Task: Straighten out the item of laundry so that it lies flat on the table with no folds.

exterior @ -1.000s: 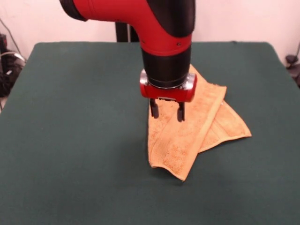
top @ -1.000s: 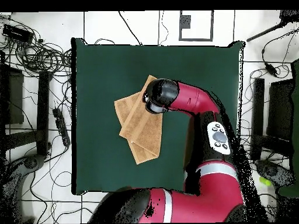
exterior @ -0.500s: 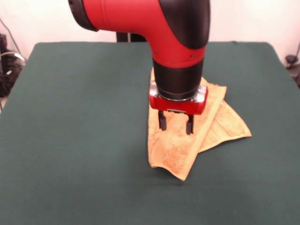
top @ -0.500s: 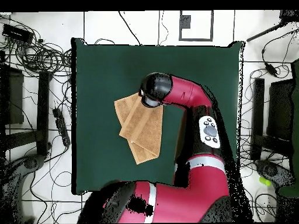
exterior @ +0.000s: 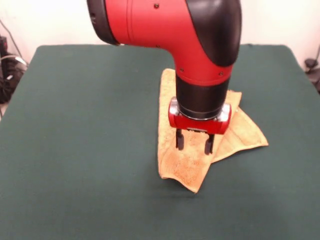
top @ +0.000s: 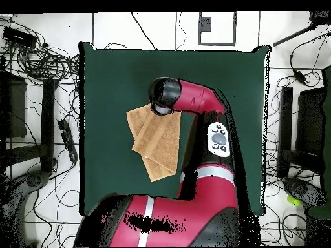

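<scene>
The item of laundry (exterior: 186,162), an orange-tan terry towel, lies folded over itself on the green table (exterior: 85,140), with a long strip on top and a second layer poking out to one side. From above, the towel (top: 155,139) sits near the table's middle. My gripper (exterior: 194,144) hangs open just over the towel's near end, nothing between its two dark fingers. In the overhead view the arm's black wrist (top: 164,95) covers the gripper and one corner of the towel.
The arm's red body (top: 194,213) spreads over the table's bottom edge in the overhead view. Cables and stands lie on the floor around the table (top: 226,71).
The gripper has travelled along the towel toward its near end in the front view and dropped lower. It stayed open. The towel has not moved.
</scene>
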Robot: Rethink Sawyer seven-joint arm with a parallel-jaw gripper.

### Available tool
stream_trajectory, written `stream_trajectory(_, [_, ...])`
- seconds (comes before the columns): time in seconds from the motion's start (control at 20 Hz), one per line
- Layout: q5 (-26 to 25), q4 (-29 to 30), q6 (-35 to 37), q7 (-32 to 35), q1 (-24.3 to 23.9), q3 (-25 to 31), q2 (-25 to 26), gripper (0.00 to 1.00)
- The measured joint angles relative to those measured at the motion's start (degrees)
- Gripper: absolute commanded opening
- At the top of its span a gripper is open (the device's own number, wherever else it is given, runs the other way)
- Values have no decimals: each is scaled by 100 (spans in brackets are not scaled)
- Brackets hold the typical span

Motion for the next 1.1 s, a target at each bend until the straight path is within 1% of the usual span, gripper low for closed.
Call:
stream_trajectory(0.35, [144, -266, 0, 124, 155, -128, 256, 100])
stream_trajectory(0.8, [411, -512, 0, 624, 363, -245, 417, 100])
stream_trajectory(1.1, [519, -903, 1, 858, 410, -271, 655, 100])
